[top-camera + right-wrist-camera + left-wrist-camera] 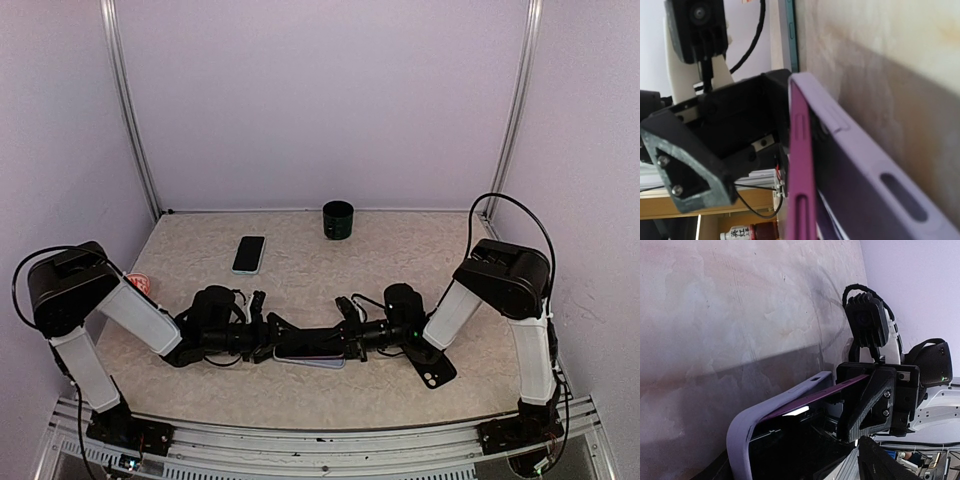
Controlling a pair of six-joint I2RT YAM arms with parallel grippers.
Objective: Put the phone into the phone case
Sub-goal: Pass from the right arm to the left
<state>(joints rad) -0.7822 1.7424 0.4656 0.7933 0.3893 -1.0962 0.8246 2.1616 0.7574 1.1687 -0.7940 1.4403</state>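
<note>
Near the front-middle of the table, seen from above, my two arms meet nose to nose over the lavender phone case (312,360), with my left gripper (272,333) at one end and my right gripper (350,335) at the other.

From the left wrist, the purple phone (837,387) lies tilted. One end appears tucked into the case, and the other is raised and pinched flat in my tightly closed right jaws.

From the right wrist, my left jaws stand wide astride the case's far end; whether they press on it I cannot tell.

The phone looks stiff, thin and slick, best held by its edges near the end, off the glass. The case looks soft and springy. Its rim should flex over the corners, so I judge it wants steadying by its long sides.
</note>
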